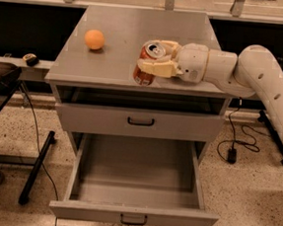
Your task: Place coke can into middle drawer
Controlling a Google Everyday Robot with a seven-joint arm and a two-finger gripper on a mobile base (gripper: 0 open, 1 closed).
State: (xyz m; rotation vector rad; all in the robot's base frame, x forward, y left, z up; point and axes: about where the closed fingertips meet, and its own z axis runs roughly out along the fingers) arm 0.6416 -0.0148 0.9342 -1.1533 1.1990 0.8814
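Note:
The coke can (145,66) is red-orange with a silver top and is tilted above the front edge of the grey cabinet top (111,58). My gripper (155,58) reaches in from the right and is shut on the can, one finger (158,68) across its front and one behind it. The middle drawer (136,171) is pulled wide open below, its flat tray empty, with a small dark handle on its front panel (133,218). The can hangs behind and above the open tray.
An orange (94,39) lies on the cabinet top at the left. A shut drawer front with a black handle (141,121) sits above the open drawer. A dark side table (1,80) and a black stand leg (36,167) are at the left; cables (238,143) run at the right.

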